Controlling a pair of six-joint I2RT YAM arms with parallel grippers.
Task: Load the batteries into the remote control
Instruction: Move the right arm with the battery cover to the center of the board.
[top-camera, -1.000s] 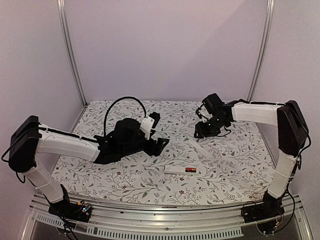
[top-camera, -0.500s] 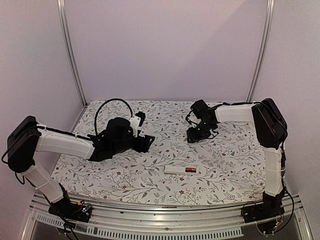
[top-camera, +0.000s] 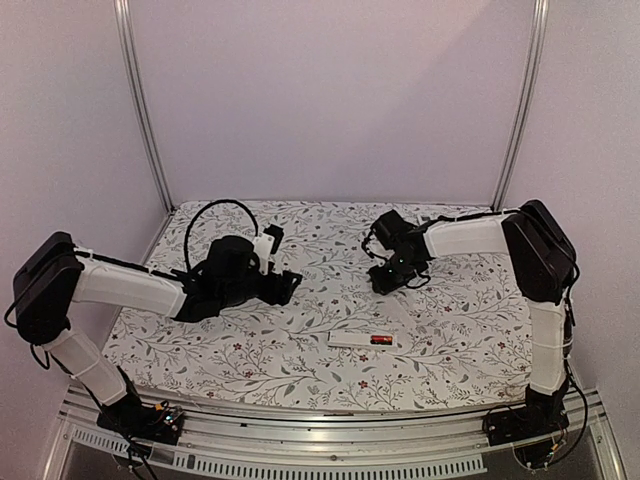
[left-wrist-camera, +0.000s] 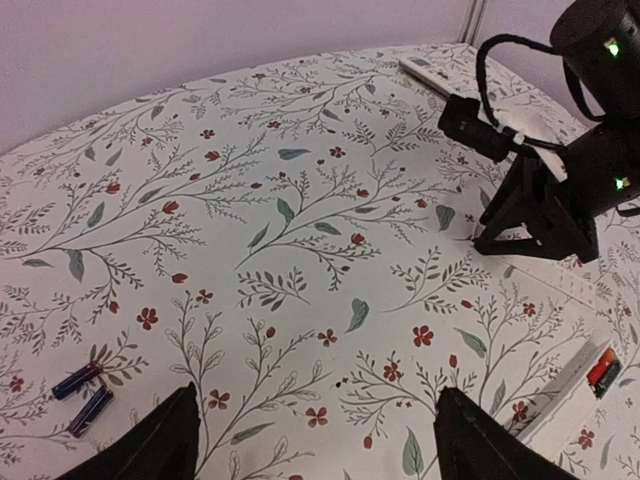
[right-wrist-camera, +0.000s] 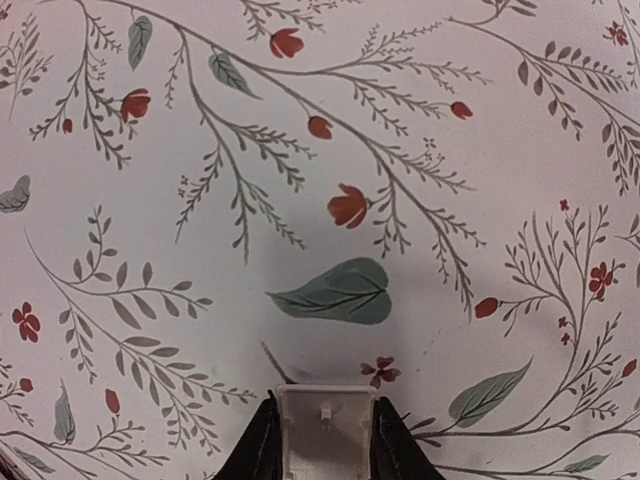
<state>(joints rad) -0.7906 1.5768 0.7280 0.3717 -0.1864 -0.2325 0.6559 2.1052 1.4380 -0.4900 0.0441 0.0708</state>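
1. Jaws on the right arm (top-camera: 470, 238) are closed on the end of a small white plastic piece (right-wrist-camera: 325, 428). Its clip notch suggests it is the battery cover. Jaws on the left arm (top-camera: 125, 285) stand wide apart and hold nothing.
2. One red-and-black battery (top-camera: 381, 340) sits in the open bay at one end of the white remote (top-camera: 350, 341). The remote lies flat toward the near side of the worktop (top-camera: 470, 340), between the two arms. I cannot tell whether a second cell lies beside that battery.
3. Two loose batteries (left-wrist-camera: 75, 381) lie almost parallel on the worktop, just beside each other. They are close to the left arm's jaws and well apart from the remote.
4. The white piece is low over the worktop, a little beyond the remote and not on it.
5. My reading is that loading has started but is not finished — at least one cell is seated, and two are not yet picked up.
6. What seems to be left:
   - fetch a loose cell with the free left jaws
   - seat it the right way round in the bay
   - fit the cover over the bay — if that piece is the cover
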